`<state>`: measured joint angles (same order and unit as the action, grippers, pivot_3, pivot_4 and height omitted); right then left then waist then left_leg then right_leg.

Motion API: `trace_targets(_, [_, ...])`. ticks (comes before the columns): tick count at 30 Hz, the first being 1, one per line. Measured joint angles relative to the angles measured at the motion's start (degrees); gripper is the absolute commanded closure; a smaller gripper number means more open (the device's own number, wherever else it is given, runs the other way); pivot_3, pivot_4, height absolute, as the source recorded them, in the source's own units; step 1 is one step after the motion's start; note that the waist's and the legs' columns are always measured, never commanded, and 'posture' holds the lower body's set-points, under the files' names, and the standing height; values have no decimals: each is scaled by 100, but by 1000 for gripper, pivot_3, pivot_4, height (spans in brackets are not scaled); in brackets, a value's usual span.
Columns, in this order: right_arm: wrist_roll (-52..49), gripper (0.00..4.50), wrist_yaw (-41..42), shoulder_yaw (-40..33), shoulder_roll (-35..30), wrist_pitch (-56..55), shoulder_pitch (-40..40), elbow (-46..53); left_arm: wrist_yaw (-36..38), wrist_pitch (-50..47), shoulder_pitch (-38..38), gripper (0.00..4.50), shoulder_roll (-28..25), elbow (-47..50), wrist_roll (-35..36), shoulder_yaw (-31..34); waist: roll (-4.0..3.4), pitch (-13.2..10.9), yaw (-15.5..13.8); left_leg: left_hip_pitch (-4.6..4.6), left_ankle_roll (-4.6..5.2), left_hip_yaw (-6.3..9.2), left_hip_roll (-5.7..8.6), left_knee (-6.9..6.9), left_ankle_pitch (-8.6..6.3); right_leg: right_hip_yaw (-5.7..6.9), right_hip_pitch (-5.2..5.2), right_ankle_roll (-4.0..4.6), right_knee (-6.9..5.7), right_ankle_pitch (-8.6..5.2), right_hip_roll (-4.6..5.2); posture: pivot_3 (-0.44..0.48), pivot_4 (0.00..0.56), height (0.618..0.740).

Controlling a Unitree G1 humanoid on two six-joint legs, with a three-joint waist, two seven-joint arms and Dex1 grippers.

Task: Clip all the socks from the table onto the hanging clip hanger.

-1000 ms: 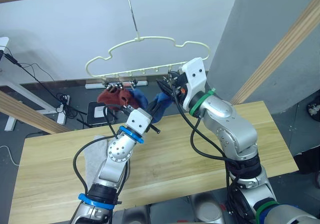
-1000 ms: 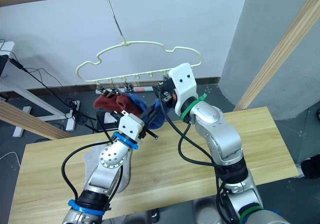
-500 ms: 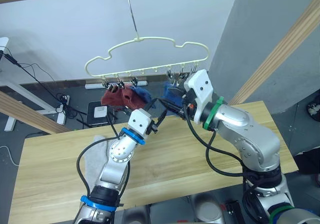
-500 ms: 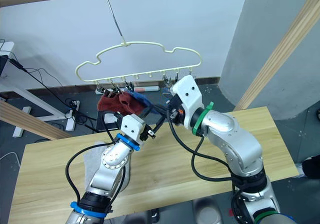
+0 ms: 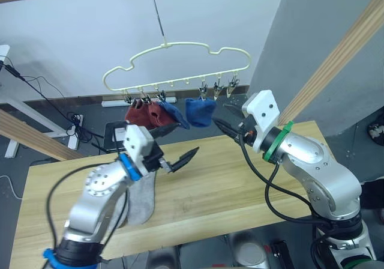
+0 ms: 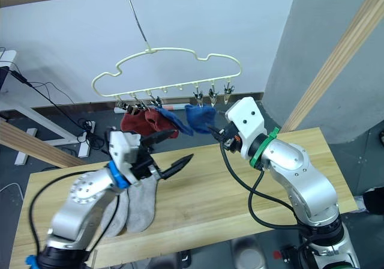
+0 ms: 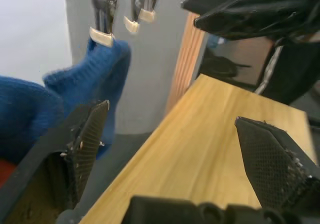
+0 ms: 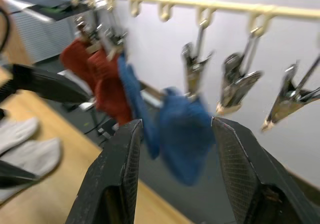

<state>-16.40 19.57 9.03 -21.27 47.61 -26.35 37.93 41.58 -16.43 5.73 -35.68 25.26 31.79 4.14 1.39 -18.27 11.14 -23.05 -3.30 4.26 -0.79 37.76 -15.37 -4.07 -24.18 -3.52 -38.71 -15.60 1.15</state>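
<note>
**Spotter:** What's left for you?

**Me:** Two grey socks (image 6: 129, 206) flat on the table (image 6: 240, 179). I see two red socks (image 6: 144, 120) and two blue ones (image 6: 198, 116) clipped on the clip hanger (image 6: 168, 71), with two free clips at its right end.

**Spotter:** Grippers?

**Me:** My left gripper (image 6: 165, 155) is spread wide and empty. My right gripper (image 6: 219, 129) carries nothing, its fingers parted in its wrist view, just below the blue socks.

**Spotter:** Which arm goes?

**Me:** The left, I reckon. From the head view the grey pair lies at about seven o'clock from that gripper, near and lower, toes towards me, their long axis running roughly twelve to six. The right gripper is well apart from them, so I'd tip the left down and back.
</note>
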Motion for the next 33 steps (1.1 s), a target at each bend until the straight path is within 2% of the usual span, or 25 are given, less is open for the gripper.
trace_targets(4, [246,2214,-200,126,206,-223,-25,-208,249,-699,9,23,-488,340,722,337,0,-2,-13,-2,0,2,0,-2,0,1,0,1,6,0,0,-224,316,737])
trace_targets(8, [445,2214,-298,189,349,-363,-49,-389,314,-983,101,23,-654,440,987,460,0,-3,-41,-3,0,7,0,-4,0,0,-1,25,9,15,2,-209,315,737])
trace_targets(17, [849,2214,-454,262,644,-684,-191,-876,307,-1035,411,23,-685,433,798,491,-1,-3,-95,-3,0,6,0,-5,-1,0,-4,28,10,17,2,-213,311,737])
trace_targets(27, [1168,2214,-609,226,821,-946,-460,-1491,421,-927,580,23,-559,393,505,231,-1,-3,-171,-5,0,4,0,-5,-1,0,-5,29,9,17,3,-209,308,737])
trace_targets(33, [1304,2214,-887,22,1120,-1023,-631,-1740,454,-921,641,23,-504,359,445,178,-1,-3,-172,-4,0,5,0,-5,-1,0,-5,30,7,18,3,-209,305,737])
